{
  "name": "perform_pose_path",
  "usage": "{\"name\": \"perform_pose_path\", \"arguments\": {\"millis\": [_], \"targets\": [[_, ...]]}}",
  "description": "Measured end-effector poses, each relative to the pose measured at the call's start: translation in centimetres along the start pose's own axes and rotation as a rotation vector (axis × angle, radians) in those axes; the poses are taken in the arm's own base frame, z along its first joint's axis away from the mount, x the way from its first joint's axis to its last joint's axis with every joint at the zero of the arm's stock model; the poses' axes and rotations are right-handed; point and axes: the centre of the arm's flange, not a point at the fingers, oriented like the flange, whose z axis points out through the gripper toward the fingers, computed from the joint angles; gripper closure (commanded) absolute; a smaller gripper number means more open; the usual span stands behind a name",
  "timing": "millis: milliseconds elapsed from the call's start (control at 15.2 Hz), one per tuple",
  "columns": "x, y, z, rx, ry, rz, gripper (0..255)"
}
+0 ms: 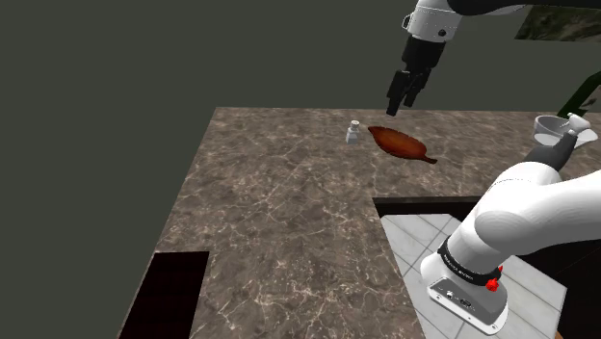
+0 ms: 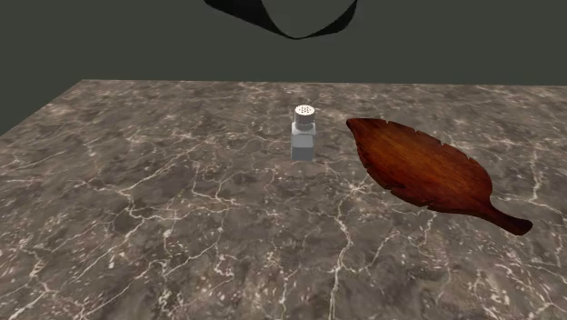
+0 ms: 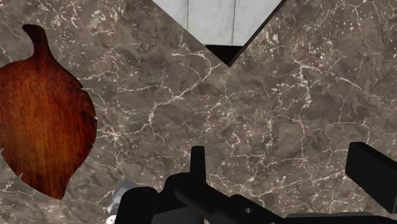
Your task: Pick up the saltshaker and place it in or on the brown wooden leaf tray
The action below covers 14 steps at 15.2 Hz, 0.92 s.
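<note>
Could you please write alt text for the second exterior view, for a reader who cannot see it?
A small saltshaker with a perforated cap stands upright on a dark marbled countertop, just apart from a reddish-brown leaf-shaped wooden tray on the view's right.

In the wrist view the saltshaker (image 3: 121, 202) is mostly hidden behind the hand (image 3: 283, 159), a pale sliver showing, and the picture's edge cuts the leaf tray (image 3: 44, 114). In the second exterior view a dark curved shape (image 2: 282, 16), perhaps the arm, is cut off at the top.
</note>
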Motion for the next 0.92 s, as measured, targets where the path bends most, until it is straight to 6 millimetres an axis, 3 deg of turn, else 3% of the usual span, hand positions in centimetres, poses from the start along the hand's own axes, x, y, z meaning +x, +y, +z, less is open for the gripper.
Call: {"name": "perform_pose_path", "arguments": {"millis": [264, 924], "targets": [[1.5, 1.5, 1.4, -0.003, -0.003, -0.006, 0], [10.3, 9.1, 7.8, -0.021, -0.009, -0.036, 0]]}}
